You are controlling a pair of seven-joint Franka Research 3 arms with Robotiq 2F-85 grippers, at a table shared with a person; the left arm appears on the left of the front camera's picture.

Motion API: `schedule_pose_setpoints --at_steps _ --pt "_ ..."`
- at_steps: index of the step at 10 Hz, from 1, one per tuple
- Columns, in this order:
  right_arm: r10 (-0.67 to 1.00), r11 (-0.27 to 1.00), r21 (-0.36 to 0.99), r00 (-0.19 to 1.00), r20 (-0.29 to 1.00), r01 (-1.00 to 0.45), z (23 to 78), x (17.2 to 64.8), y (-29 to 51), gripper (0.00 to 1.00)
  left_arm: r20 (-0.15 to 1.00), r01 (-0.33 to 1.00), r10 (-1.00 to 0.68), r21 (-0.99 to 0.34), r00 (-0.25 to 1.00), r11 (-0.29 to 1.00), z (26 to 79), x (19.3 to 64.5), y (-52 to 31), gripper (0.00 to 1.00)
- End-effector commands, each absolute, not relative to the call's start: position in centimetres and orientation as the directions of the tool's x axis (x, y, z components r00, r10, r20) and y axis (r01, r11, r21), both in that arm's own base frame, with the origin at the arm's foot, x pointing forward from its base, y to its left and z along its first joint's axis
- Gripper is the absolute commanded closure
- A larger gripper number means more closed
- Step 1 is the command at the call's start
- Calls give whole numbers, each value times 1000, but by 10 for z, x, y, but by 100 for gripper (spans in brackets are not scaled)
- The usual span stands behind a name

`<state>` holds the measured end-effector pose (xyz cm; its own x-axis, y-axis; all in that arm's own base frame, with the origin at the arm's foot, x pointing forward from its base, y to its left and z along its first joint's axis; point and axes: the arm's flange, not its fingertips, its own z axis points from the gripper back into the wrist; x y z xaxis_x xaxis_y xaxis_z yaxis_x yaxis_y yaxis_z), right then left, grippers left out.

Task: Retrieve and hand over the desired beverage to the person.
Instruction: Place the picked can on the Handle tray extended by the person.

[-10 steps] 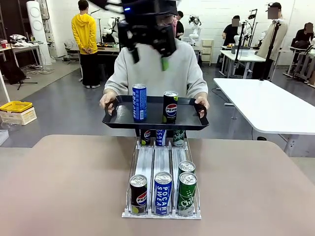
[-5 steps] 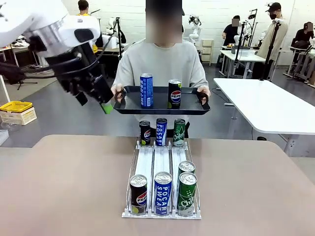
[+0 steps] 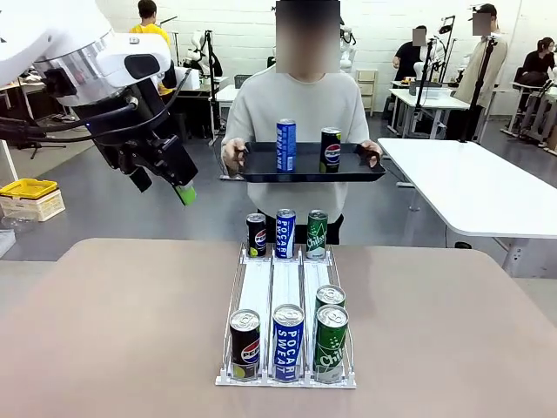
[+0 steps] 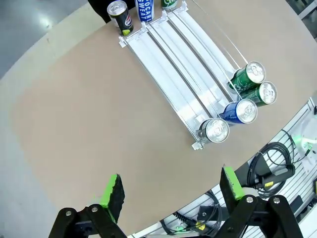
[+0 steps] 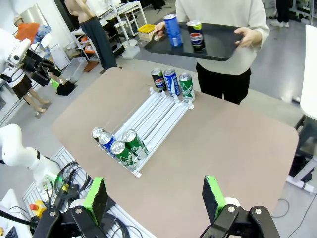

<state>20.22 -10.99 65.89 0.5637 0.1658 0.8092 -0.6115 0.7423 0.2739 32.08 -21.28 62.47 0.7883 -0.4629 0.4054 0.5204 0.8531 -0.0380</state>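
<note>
1. The table (image 3: 130, 331), a rounded tan surface, spreads below both grippers and carries the can rack at its middle.
2. The person (image 3: 296, 104), in a light grey T-shirt, stands at the far edge of the table, well beyond both pairs of jaws, with both hands on a tray.
3. The left arm (image 3: 87, 61) hangs high over the table's left side; its left gripper (image 4: 171, 191) has its jaws wide apart with nothing between them, the green pads (image 4: 112, 190) bare.
4. The right gripper (image 5: 154, 198) likewise stands with jaws spread and nothing in them, high above the near edge of the table.
5. The black tray (image 3: 261, 165) is held level at chest height, up and to the right of the left jaws in the front view and well apart from them.
6. The rack (image 3: 287, 287), a clear three-lane dispenser, lies ahead of and below both jaws, well clear of the fingers.
7. Two cans stand upright on the tray: a blue can (image 3: 285, 145) and, just beside it, a black Pepsi can (image 3: 331, 150), both far from either gripper.
8. At the rack's far end stand three cans (image 3: 285, 233), black, blue and green.
9. At the near end, closest to the jaws but untouched, sit four cans (image 3: 288, 341): black, blue, and two green ones in a single lane.
</note>
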Motion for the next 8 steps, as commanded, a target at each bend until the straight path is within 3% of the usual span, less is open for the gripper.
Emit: schedule_pose_setpoints --at_steps 1,8 --pt "167 716 282 548 820 -639 659 203 -109 0 405 525 -470 -30 784 851 623 321 -212 0" --pt "167 716 282 548 820 -639 659 203 -109 0 405 525 -470 -30 784 851 623 321 -212 0"
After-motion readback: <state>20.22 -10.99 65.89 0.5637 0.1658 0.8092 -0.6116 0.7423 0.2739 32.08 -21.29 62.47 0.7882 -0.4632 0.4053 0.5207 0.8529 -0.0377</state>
